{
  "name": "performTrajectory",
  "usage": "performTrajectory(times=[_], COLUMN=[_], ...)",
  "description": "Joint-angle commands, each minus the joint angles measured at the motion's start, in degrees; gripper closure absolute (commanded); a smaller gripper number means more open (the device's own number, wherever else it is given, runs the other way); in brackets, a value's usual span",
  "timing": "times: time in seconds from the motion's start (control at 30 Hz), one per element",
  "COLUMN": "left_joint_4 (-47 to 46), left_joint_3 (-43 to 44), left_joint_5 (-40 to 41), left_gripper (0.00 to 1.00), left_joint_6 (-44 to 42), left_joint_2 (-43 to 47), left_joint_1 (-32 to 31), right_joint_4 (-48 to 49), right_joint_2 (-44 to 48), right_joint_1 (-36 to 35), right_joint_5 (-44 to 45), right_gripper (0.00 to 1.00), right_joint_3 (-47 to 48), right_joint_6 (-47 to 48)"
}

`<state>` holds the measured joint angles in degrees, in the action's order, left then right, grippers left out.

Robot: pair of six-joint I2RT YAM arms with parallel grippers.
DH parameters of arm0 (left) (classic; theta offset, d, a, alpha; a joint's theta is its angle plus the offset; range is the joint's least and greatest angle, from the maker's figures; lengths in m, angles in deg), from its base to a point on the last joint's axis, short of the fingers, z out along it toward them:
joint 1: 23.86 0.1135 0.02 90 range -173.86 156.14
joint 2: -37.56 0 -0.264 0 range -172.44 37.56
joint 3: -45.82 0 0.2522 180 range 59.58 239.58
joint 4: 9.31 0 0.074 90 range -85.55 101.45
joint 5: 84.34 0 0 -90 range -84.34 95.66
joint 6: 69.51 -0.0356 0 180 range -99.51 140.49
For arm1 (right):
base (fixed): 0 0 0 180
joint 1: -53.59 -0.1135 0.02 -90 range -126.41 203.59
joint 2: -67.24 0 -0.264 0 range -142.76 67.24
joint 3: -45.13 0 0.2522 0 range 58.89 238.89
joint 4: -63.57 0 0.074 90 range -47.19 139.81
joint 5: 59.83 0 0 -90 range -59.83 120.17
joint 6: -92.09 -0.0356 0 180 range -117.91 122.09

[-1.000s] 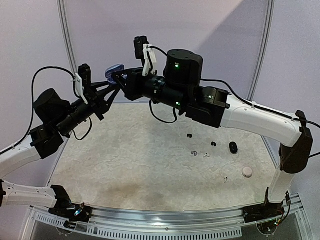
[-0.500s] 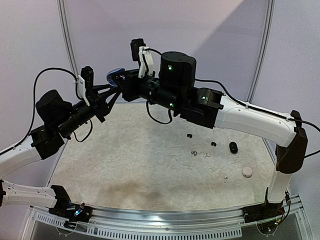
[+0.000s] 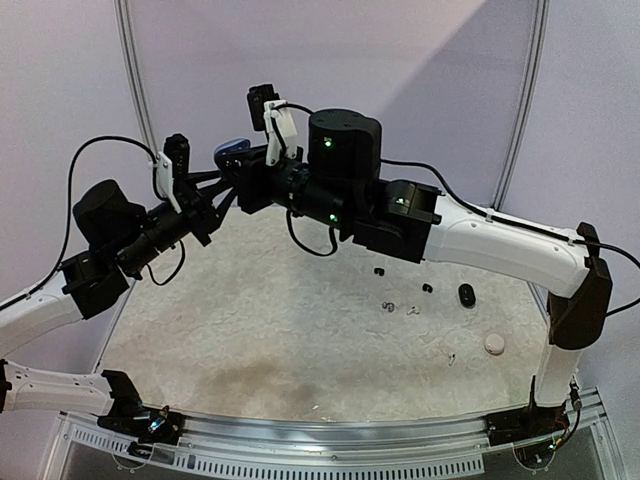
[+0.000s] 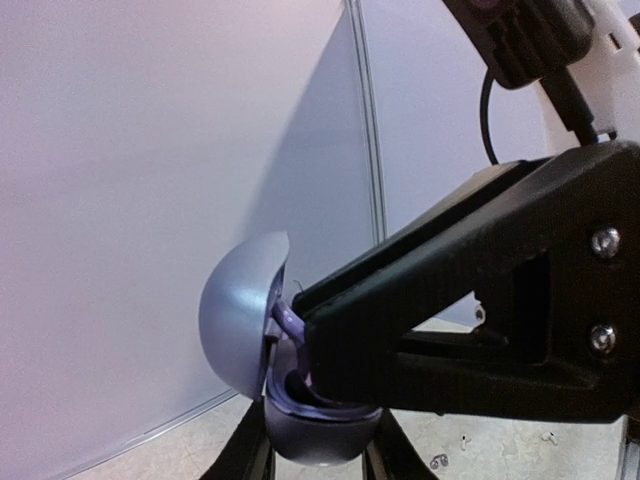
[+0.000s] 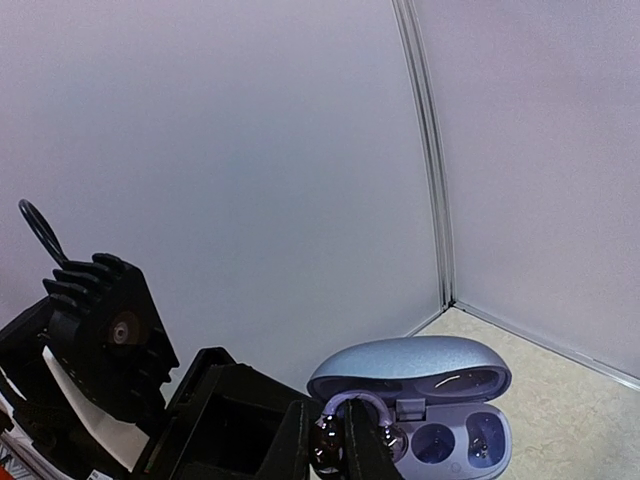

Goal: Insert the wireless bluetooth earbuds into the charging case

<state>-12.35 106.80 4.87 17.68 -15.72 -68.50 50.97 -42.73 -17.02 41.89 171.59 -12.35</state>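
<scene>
The lilac charging case point(image 3: 233, 149) is held up in the air at the back left with its lid open, and my left gripper point(image 4: 315, 458) is shut on its base point(image 4: 318, 432). My right gripper point(image 5: 331, 446) is shut on a purple clip-style earbud point(image 5: 352, 401) and holds it at the left end of the open case point(image 5: 425, 372). Two empty wells show in the tray point(image 5: 470, 440). In the left wrist view the right gripper's black fingers point(image 4: 450, 320) cover most of the case's inside. More earbuds point(image 3: 386, 306) lie loose on the table.
On the white mat point(image 3: 280, 330), right of centre, lie two black earbuds point(image 3: 427, 288), a white one point(image 3: 452, 358), a black case point(image 3: 466, 295) and a pale round case point(image 3: 494, 344). Both arms meet high above the mat's back left corner, near the wall.
My right arm has shifted slightly left, keeping its gripper and the earbud at the open case. The left gripper with the case has hardly moved.
</scene>
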Motion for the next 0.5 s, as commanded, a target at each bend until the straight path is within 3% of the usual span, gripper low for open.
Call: performTrajectory(times=[0.0, 0.47], left_joint_4=[-1.0, -1.7], left_joint_3=[-0.5, -0.8], left_joint_5=[-1.0, -2.6], left_gripper=[1.00, 1.00], left_joint_6=[-0.3, -0.5], left_joint_2=[0.4, 0.9], left_joint_1=[-1.1, -1.1], right_joint_4=[-3.0, -5.1], right_joint_2=[-0.9, -2.8], right_joint_1=[-0.4, -0.5], right_joint_5=[3.2, 5.7], right_gripper=[0.91, 0.85], right_joint_3=[0.5, 0.9], right_joint_6=[1.9, 3.6])
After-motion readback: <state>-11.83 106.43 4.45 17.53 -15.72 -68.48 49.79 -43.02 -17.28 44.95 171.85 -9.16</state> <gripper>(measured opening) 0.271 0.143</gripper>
